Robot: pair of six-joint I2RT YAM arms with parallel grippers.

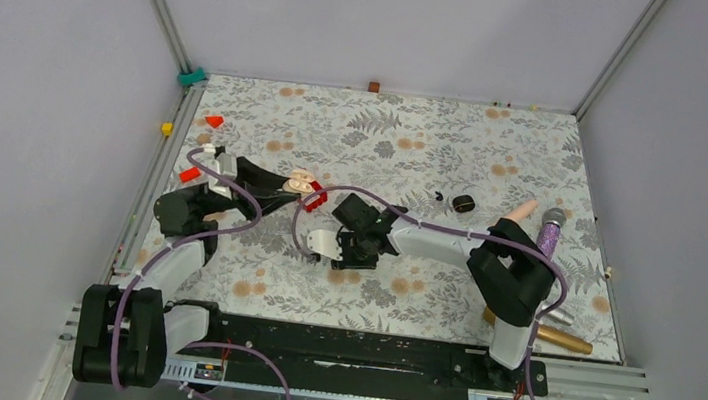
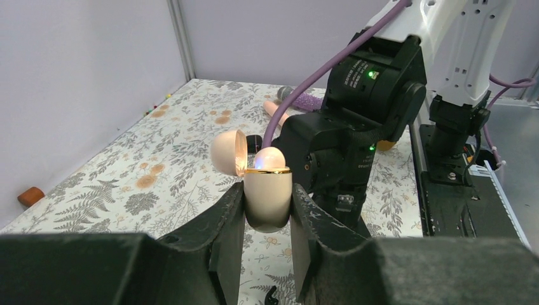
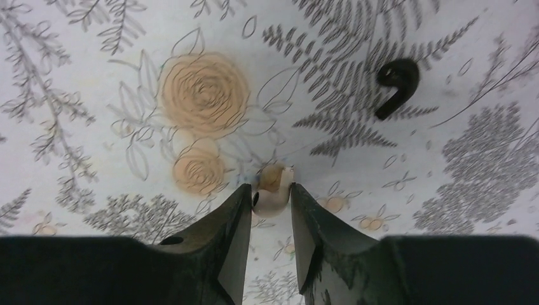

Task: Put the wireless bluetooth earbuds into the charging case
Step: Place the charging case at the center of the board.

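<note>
Clamping beige charging case (image 2: 268, 190) upright, lid open, in left gripper (image 2: 268, 206); pinching beige earbud (image 3: 273, 181) in right gripper (image 3: 270, 196), low over table (image 3: 95, 95). Align stem w/ free socket, lower slow, release once seated.

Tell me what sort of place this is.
Probably a robotics lab work cell: a white-and-black left arm and right arm bolted to a black base rail, plain grey panel walls in silver aluminium framing, and a floral-patterned table cover.
</note>
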